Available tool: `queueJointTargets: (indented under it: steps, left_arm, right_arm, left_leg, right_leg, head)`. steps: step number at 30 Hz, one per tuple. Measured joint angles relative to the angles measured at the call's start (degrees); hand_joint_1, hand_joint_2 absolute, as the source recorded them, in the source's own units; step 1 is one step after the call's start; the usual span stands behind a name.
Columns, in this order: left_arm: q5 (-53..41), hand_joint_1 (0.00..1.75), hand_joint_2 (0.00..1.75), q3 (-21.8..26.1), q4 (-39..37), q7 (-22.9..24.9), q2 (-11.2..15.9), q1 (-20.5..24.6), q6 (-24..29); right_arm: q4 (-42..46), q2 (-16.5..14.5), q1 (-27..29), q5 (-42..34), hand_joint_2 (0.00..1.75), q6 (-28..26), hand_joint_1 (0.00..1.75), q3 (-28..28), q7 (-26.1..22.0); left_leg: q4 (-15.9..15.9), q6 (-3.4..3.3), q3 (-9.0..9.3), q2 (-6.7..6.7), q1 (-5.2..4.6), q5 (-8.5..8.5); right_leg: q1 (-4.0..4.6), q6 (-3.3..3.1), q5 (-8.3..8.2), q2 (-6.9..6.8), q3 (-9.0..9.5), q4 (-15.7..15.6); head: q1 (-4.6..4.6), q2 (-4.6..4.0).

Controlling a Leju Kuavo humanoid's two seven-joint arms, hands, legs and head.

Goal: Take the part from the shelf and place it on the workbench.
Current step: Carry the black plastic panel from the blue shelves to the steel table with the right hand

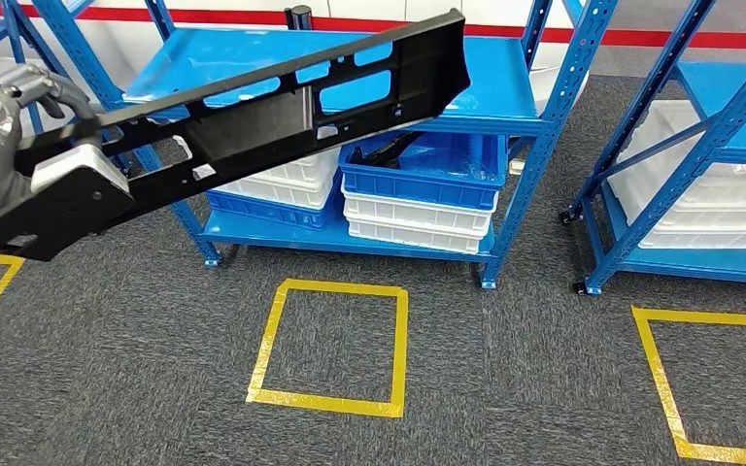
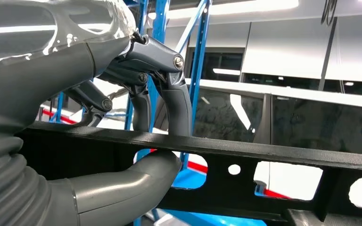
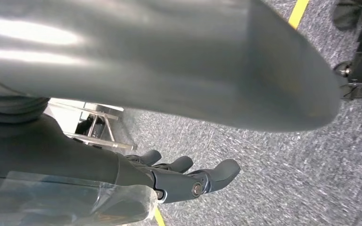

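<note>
The left hand is closed around a long black part: in the left wrist view its dark fingers come down over the top edge of the bar while the thick grey thumb presses up from beneath, so the bar is clamped between them. The grip sits near one end of the part. In the head view the rest of it runs up and away to the right, tilted, its far end hanging in front of the top blue shelf and clear of it.

The right hand hangs over grey carpet with its fingers loosely curled and nothing in them (it looks idle, low at the robot's side).

Judging from this, the part is already off the shelf and the step in hand is carrying it to the workbench. With so much of the bar sticking out beyond the grip, the load is likely to lever against the fingers, so a firm hold and slow turning seem wise. The far end needs watching most: it is close to the blue uprights and could clip one as the robot swings round. Backing straight away before turning would probably be safer. Below, stacked blue and white bins sit on the lower shelf.
</note>
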State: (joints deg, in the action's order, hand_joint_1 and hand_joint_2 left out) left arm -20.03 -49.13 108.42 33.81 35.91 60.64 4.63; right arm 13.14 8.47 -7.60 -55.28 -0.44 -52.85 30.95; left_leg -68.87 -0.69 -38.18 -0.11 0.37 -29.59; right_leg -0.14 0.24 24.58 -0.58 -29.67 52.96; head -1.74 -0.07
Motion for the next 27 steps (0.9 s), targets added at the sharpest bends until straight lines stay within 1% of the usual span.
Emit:
queueJointTargets:
  steps: [1,2,3,4,5,6,7,8,9,10,11,12,13,14,15,16,17,18,19,20,21,23,24,25,26,27]
  left_arm:
    - [0.0,1.75,1.75,0.0,0.0,0.0,0.0,-0.1,0.0]
    - [0.0,1.75,1.75,0.0,0.0,0.0,0.0,-0.1,0.0]
    - [0.0,1.75,1.75,0.1,0.0,0.0,0.0,0.0,0.0]
    - [0.0,1.75,1.75,0.1,0.0,0.0,0.0,0.0,0.0]
    - [0.0,1.75,1.75,0.2,0.0,0.0,0.0,0.0,0.0]
    - [0.0,1.75,1.75,0.3,0.0,0.0,0.0,0.0,0.0]
    - [0.0,1.75,1.75,0.4,0.0,0.0,0.0,0.0,0.0]
    - [0.0,1.75,1.75,0.5,0.1,0.0,0.0,0.0,0.0]
    - [0.0,1.75,1.75,0.5,0.1,0.0,0.0,0.0,0.0]
    - [0.0,1.75,1.75,0.5,0.1,0.0,0.0,0.0,0.0]
    - [0.0,1.75,1.75,0.5,0.1,0.0,0.0,0.0,0.0]
    - [0.0,1.75,1.75,0.5,0.1,0.0,0.0,0.0,0.0]
    - [0.0,1.75,1.75,0.5,0.1,0.0,0.0,0.0,0.0]
    - [0.0,1.75,1.75,0.5,0.1,0.0,0.0,0.0,0.0]
    - [0.0,1.75,1.75,0.4,0.1,0.0,0.0,0.0,0.0]
    - [0.1,1.75,1.75,0.4,0.1,0.0,0.0,0.0,0.0]
    - [0.1,1.75,1.75,0.4,0.1,0.0,0.0,0.0,0.0]
    - [0.1,1.75,1.75,0.4,0.1,0.0,0.0,0.0,0.0]
    - [0.2,1.75,1.75,0.5,0.1,0.0,0.0,0.0,0.0]
    - [0.2,1.75,1.75,0.5,0.1,0.1,0.0,0.0,0.0]
    - [0.2,1.75,1.75,0.5,0.1,0.1,0.1,0.0,0.0]
    - [0.2,1.75,1.75,0.5,0.1,0.1,0.1,0.0,0.0]
    - [0.3,1.75,1.75,0.5,0.1,0.1,0.1,0.0,0.0]
    - [0.3,1.75,1.75,0.5,0.1,0.1,0.2,0.0,0.0]
    - [0.3,1.75,1.75,0.6,0.1,0.1,0.2,0.1,0.0]
    - [0.4,1.75,1.75,0.6,0.1,0.1,0.3,0.1,0.0]
  right_arm:
    - [0.0,0.0,0.0,0.0,0.0,0.0,0.0,0.0,0.0]
    - [0.0,0.0,0.0,0.0,0.0,0.0,0.0,0.0,0.0]
    - [0.0,0.0,0.0,0.0,0.0,0.0,0.0,0.0,0.0]
    - [0.0,0.0,0.0,0.0,0.0,0.0,0.0,0.0,0.0]
    - [0.0,0.1,0.0,0.0,0.0,0.0,0.0,0.0,0.0]
    - [0.0,0.1,-0.1,0.0,0.0,0.0,0.0,0.0,0.0]
    - [0.0,0.1,0.0,0.0,0.0,0.0,0.0,0.0,0.0]
    - [0.0,0.1,0.0,0.0,0.0,0.0,0.0,0.0,0.0]
    - [0.0,0.1,0.0,0.0,0.0,0.0,0.0,0.0,0.0]
    - [0.0,0.1,0.0,0.0,0.0,0.0,0.0,0.0,0.0]
    - [0.0,0.0,0.0,0.0,0.0,0.0,0.0,0.0,0.0]
    - [0.0,0.0,0.0,0.0,0.0,0.0,0.0,0.0,0.0]
    - [0.0,0.0,0.1,0.0,0.0,0.0,0.0,0.0,0.0]
    - [0.0,0.0,0.1,0.0,0.0,0.0,0.0,0.0,0.0]
    - [0.0,0.0,0.1,0.0,0.0,0.0,0.0,0.0,0.0]
    - [0.0,0.0,0.1,0.0,0.0,0.0,0.0,0.0,0.0]
    - [0.0,0.0,0.1,0.0,0.0,0.0,0.0,0.0,0.0]
    - [0.0,0.0,0.1,0.0,0.0,0.0,0.0,0.0,0.0]
    - [0.0,0.0,0.0,0.0,0.0,0.0,0.0,0.0,0.0]
    - [0.0,0.1,0.0,0.0,0.0,0.0,0.0,0.0,0.0]
    - [0.0,0.1,-0.1,0.0,0.0,0.0,0.0,0.0,0.0]
    - [0.0,0.1,-0.1,0.0,0.0,0.0,0.0,0.0,0.0]
    - [0.0,0.1,-0.1,0.0,0.0,0.0,0.0,0.0,-0.1]
    - [0.0,0.1,-0.1,0.0,0.0,0.0,0.0,0.0,-0.1]
    - [0.0,0.0,-0.1,0.0,0.0,0.0,0.0,0.0,0.0]
    - [0.0,0.0,-0.1,0.0,0.0,0.0,0.0,0.0,0.0]
  left_leg:
    - [-1.7,0.43,0.09,0.01,0.44,-0.55]
    - [1.9,0.6,2.36,0.01,0.64,1.12]
    - [6.6,0.75,5.12,0.0,0.81,2.69]
    - [10.7,0.73,7.52,-0.08,0.75,3.84]
    - [13.5,0.54,8.96,-0.16,0.63,4.51]
    - [14.9,0.27,9.47,-0.24,0.43,4.68]
    - [15.0,-0.12,9.3,-0.3,0.18,4.86]
    - [15.1,-0.6,8.89,-0.25,0.17,5.17]
    - [15.2,-1.08,8.58,-0.19,0.17,5.49]
    - [15.3,-1.64,8.22,-0.12,0.21,5.89]
    - [15.4,-2.16,7.86,-0.04,0.22,6.29]
    - [15.4,-2.55,7.44,0.0,0.12,6.67]
    - [15.4,-2.83,6.94,0.02,-0.03,7.05]
    - [15.3,-3.0,6.42,0.02,-0.2,7.44]
    - [15.3,-3.09,5.9,-0.01,-0.35,7.83]
    - [15.3,-3.12,5.46,-0.06,-0.47,8.2]
    - [15.3,-3.07,5.12,-0.11,-0.57,8.52]
    - [15.2,-2.98,4.9,-0.14,-0.64,8.81]
    - [15.2,-2.8,4.69,-0.14,-0.78,9.07]
    - [15.1,-2.55,4.51,-0.12,-0.84,9.33]
    - [15.0,-2.26,4.32,-0.07,-0.86,9.58]
    - [15.0,-1.58,3.99,0.04,-0.79,10.2]
    - [14.8,-1.27,3.72,0.03,-0.7,10.07]
    - [13.8,-0.91,3.18,0.01,-0.6,9.17]
    - [11.6,-0.56,2.23,-0.01,-0.49,7.42]
    - [8.1,-0.22,0.87,-0.04,-0.26,4.91]
  right_leg:
    - [-0.05,0.11,-0.41,-0.02,-0.6,0.1]
    - [-0.14,0.27,-0.59,0.0,-0.88,0.2]
    - [-0.2,0.45,-0.73,0.02,-1.13,0.4]
    - [-0.21,0.71,-0.88,0.06,-1.41,0.5]
    - [-0.18,1.02,-1.11,0.09,-1.69,0.6]
    - [-0.14,1.39,-1.38,0.13,-2.01,0.7]
    - [-0.15,1.8,-1.72,0.17,-2.32,0.7]
    - [-0.16,2.15,-1.96,0.2,-2.61,0.7]
    - [-0.25,2.41,-1.61,0.25,-3.02,1.1]
    - [-0.33,2.61,-0.5,0.29,-3.66,2.4]
    - [-0.38,2.77,1.48,0.31,-4.75,4.9]
    - [-0.47,2.89,4.05,0.33,-6.24,8.8]
    - [-0.48,2.99,6.53,0.33,-7.87,13.3]
    - [-0.48,3.03,8.29,0.34,-9.19,17.1]
    - [-0.47,3.02,8.99,0.34,-9.64,19.2]
    - [-0.46,2.94,8.56,0.34,-8.87,18.7]
    - [-0.43,2.78,7.13,0.34,-6.76,15.7]
    - [-0.37,2.53,5.32,0.36,-3.77,11.0]
    - [-0.22,2.23,3.9,0.35,-0.96,6.3]
    - [-0.04,1.94,2.88,0.34,1.03,2.8]
    - [0.12,1.66,2.46,0.34,1.92,1.0]
    - [0.34,1.13,1.98,0.32,1.58,0.7]
    - [0.27,0.85,1.54,0.25,1.33,0.6]
    - [0.16,0.53,1.04,0.16,0.99,0.5]
    - [0.0,0.28,0.53,0.05,0.59,0.3]
    - [-0.09,0.12,0.09,-0.05,0.12,0.3]
  head:
    - [-0.01,0.0]
    - [-0.01,0.0]
    - [-0.02,0.0]
    - [-0.02,0.0]
    - [-0.04,0.0]
    - [-0.04,0.0]
    - [-0.07,0.0]
    - [-0.08,0.0]
    - [-0.09,0.0]
    - [-0.11,0.0]
    - [-0.12,0.0]
    - [-0.13,0.0]
    - [-0.13,0.0]
    - [-0.13,0.0]
    - [-0.12,0.0]
    - [-0.12,0.0]
    - [-0.13,0.0]
    - [-0.13,0.0]
    - [-0.13,0.0]
    - [-0.12,0.0]
    - [-0.11,0.0]
    - [-0.1,0.0]
    - [-0.1,0.0]
    - [-0.07,0.0]
    - [-0.04,0.0]
    - [-0.02,0.0]
